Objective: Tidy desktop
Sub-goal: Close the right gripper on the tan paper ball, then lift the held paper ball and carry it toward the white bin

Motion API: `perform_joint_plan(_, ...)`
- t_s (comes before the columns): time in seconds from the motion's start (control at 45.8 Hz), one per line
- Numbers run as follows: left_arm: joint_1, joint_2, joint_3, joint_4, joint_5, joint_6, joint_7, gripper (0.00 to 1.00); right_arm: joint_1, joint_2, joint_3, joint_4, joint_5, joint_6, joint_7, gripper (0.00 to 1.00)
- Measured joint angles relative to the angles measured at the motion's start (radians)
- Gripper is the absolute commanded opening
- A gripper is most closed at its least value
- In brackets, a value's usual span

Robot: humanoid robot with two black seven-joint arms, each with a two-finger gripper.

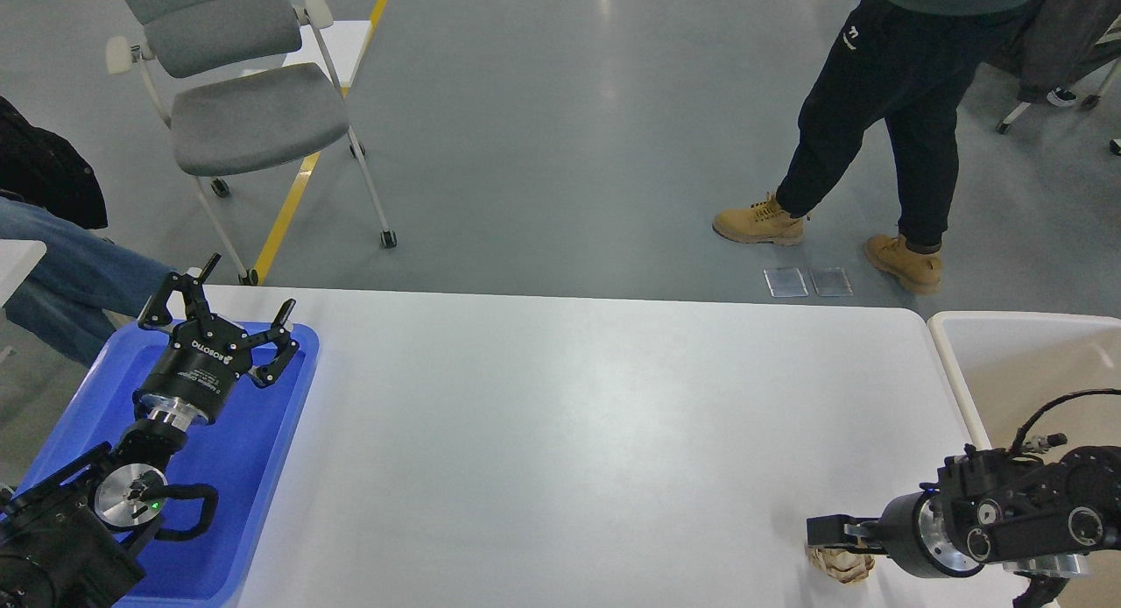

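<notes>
The white desktop point(569, 415) fills the middle of the head view. A crumpled brown paper ball point(842, 565) lies on it near the front right edge. My right gripper point(828, 534) comes in from the right, low over the ball, and covers its top. It is seen side-on and dark, so its fingers cannot be told apart. My left gripper point(236, 297) is open and empty, held above the blue tray point(263, 468) at the left.
A cream-white rimmed bin point(950, 363) stands against the desktop's right end. A grey wheeled chair point(254, 109) stands behind the table at the left. A person in tan boots point(876, 109) walks behind the far right. A seated person's legs point(61, 275) are at the left.
</notes>
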Motion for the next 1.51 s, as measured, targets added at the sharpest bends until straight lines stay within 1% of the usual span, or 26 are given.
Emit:
perform_joint_plan(0.153, 0.000, 0.000, 0.000, 0.000, 0.000, 0.000, 0.000, 0.99, -0.010, 0.009, 0.000, -0.010, 0.000, -0.010, 0.000, 0.99)
perform_joint_plan(0.371, 0.000, -0.001, 0.000, 0.000, 0.000, 0.000, 0.000, 0.99, -0.030, 0.024, -0.001, -0.023, 0.000, -0.021, 0.001, 0.94)
perform_joint_plan(0.459, 0.000, -0.001, 0.000, 0.000, 0.000, 0.000, 0.000, 0.99, -0.038, 0.033, -0.002, -0.026, 0.000, -0.029, 0.001, 0.87)
perform_joint_plan(0.546, 0.000, -0.001, 0.000, 0.000, 0.000, 0.000, 0.000, 0.99, -0.043, 0.043, -0.004, -0.030, 0.000, -0.039, 0.001, 0.84)
perform_joint_plan(0.655, 0.000, -0.001, 0.000, 0.000, 0.000, 0.000, 0.000, 0.99, -0.048, 0.054, -0.006, -0.034, -0.001, -0.056, 0.001, 0.73)
perform_joint_plan(0.699, 0.000, -0.001, 0.000, 0.000, 0.000, 0.000, 0.000, 0.99, -0.049, 0.057, -0.006, -0.035, -0.002, -0.063, 0.001, 0.61)
perform_joint_plan(0.721, 0.000, -0.001, 0.000, 0.000, 0.000, 0.000, 0.000, 0.99, -0.050, 0.058, -0.007, -0.035, -0.003, -0.066, 0.001, 0.57)
perform_joint_plan(0.808, 0.000, -0.001, 0.000, 0.000, 0.000, 0.000, 0.000, 0.99, -0.051, 0.067, -0.012, -0.036, -0.006, -0.081, 0.001, 0.51)
perform_joint_plan(0.83, 0.000, -0.001, 0.000, 0.000, 0.000, 0.000, 0.000, 0.99, -0.052, 0.068, -0.014, -0.037, -0.007, -0.083, 0.001, 0.48)
perform_joint_plan(0.918, 0.000, -0.001, 0.000, 0.000, 0.000, 0.000, 0.000, 0.99, -0.052, 0.073, -0.024, -0.037, -0.009, -0.093, 0.002, 0.26)
perform_joint_plan(0.983, 0.000, -0.001, 0.000, 0.000, 0.000, 0.000, 0.000, 0.99, -0.052, 0.075, -0.031, -0.037, -0.011, -0.100, 0.002, 0.15)
perform_joint_plan(1.049, 0.000, -0.001, 0.000, 0.000, 0.000, 0.000, 0.000, 0.99, -0.052, 0.077, -0.037, -0.037, -0.012, -0.107, 0.002, 0.07)
perform_joint_plan(1.092, 0.000, -0.001, 0.000, 0.000, 0.000, 0.000, 0.000, 0.99, -0.052, 0.078, -0.040, -0.037, -0.012, -0.110, 0.002, 0.00)
perform_joint_plan(1.245, 0.000, -0.001, 0.000, 0.000, 0.000, 0.000, 0.000, 0.99, -0.038, 0.077, -0.056, -0.034, -0.013, -0.116, 0.002, 0.00)
perform_joint_plan(1.508, 0.000, -0.001, 0.000, 0.000, 0.000, 0.000, 0.000, 0.99, 0.035, 0.058, -0.118, -0.007, -0.006, -0.110, 0.001, 0.00)
